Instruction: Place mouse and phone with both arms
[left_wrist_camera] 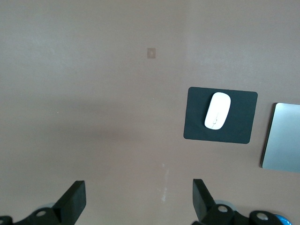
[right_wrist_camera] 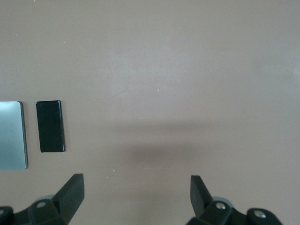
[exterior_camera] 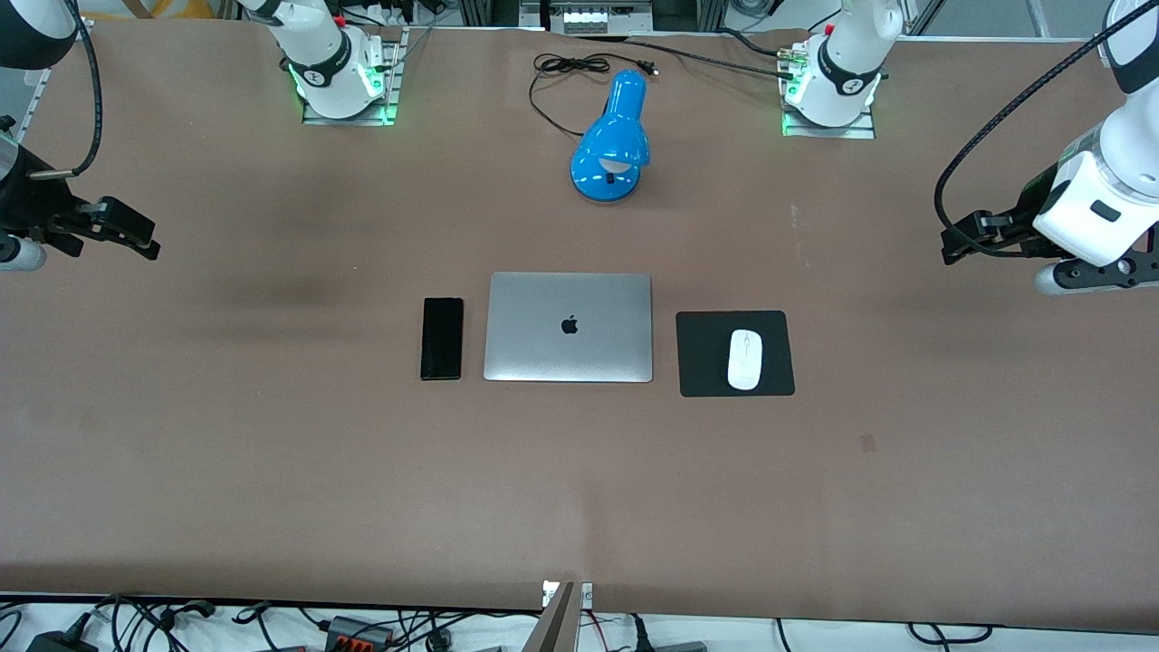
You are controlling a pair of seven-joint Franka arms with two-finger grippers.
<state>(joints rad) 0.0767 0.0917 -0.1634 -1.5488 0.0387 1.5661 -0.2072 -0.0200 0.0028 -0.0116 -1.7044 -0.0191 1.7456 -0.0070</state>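
Closed silver laptop (exterior_camera: pixel 569 327), apple logo on lid, mid-table. Phone (exterior_camera: pixel 442 338) flat just beside it toward right arm's end; mouse (exterior_camera: pixel 744 359) on black pad (exterior_camera: pixel 702 353) toward left arm's end. Blue lamp (exterior_camera: pixel 611 145) farther back. Left gripper (left_wrist_camera: pixel 138 201), right gripper (right_wrist_camera: pixel 136 199): fingers spread, empty, over bare table ends.

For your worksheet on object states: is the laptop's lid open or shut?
Shut: the laptop lies flat, its lid's logo facing up, no screen or keys showing.
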